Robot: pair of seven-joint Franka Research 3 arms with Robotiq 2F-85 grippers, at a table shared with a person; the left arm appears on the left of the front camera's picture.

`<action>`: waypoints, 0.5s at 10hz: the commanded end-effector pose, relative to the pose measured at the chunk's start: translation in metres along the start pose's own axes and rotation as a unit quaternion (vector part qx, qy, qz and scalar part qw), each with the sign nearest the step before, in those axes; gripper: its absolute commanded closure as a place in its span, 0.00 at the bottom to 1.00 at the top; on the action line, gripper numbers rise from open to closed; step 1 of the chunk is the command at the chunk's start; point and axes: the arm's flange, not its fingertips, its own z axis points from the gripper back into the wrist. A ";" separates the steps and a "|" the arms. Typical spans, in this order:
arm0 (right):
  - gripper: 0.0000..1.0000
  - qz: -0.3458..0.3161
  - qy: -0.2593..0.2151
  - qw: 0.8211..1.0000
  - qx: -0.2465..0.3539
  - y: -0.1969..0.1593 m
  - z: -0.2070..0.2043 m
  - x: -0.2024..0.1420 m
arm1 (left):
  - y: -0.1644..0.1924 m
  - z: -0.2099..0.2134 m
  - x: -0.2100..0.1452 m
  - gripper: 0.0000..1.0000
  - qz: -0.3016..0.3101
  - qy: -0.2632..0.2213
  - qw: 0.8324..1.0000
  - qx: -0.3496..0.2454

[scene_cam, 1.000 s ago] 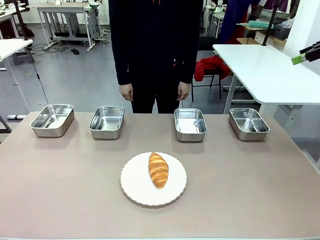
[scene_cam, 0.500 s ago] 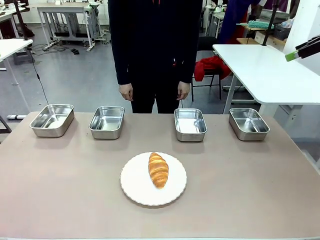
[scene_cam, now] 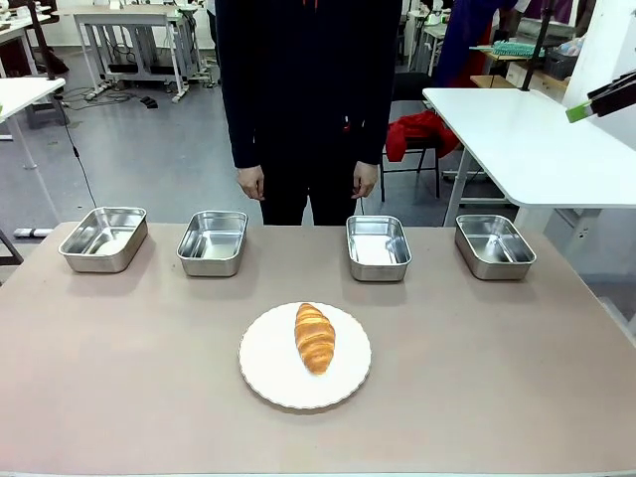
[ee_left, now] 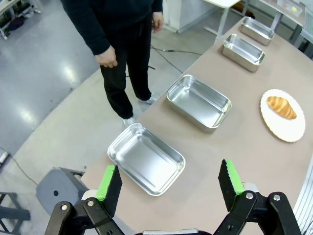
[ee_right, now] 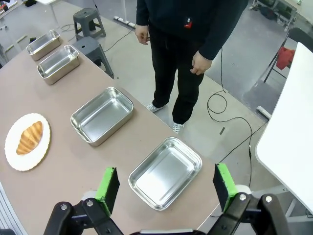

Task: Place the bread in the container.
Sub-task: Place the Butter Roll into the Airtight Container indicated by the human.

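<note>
On the one worktop [scene_cam: 119, 378]: four steel pans [scene_cam: 103, 238], [scene_cam: 213, 241], [scene_cam: 379, 246], [scene_cam: 495, 245], one white plate [scene_cam: 268, 373], one croissant [scene_cam: 314, 337]. One person [scene_cam: 308, 89] stands across it, two hands [scene_cam: 250, 183], [scene_cam: 365, 180] showing. Two tools [ee_left: 168, 166], [ee_right: 165, 169], each with two green-padded fingers [ee_left: 108, 183].

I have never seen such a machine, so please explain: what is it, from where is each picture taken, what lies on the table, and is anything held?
This is a robot with two arms at a table, and a person stands at the far side. The front picture comes from a fixed camera between the arms. The other two come from cameras on the wrists, each looking along its own gripper: the left gripper and the right gripper, black with green pads. Both are open, raised above the table, and hold nothing. On the table four steel pans stand in a row, all empty; nearer the robot, a croissant lies on a white plate.
</note>
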 end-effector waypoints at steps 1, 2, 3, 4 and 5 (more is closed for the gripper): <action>0.00 -0.002 -0.001 1.000 -0.001 0.000 0.000 0.000 | 0.000 -0.001 0.000 0.00 -0.007 0.000 1.000 -0.002; 0.00 -0.002 -0.001 1.000 -0.001 0.000 0.000 0.000 | 0.000 -0.001 0.000 0.00 -0.007 0.000 1.000 -0.002; 0.00 -0.002 -0.001 1.000 -0.001 0.000 0.000 0.000 | 0.000 -0.001 0.000 0.00 -0.007 0.000 1.000 -0.002; 0.00 -0.002 -0.001 1.000 -0.001 0.000 0.000 0.000 | 0.000 -0.001 0.000 0.00 -0.007 0.000 1.000 -0.002; 0.00 -0.002 -0.001 1.000 -0.001 0.000 0.000 0.000 | 0.000 -0.001 0.000 0.00 -0.007 0.000 1.000 -0.002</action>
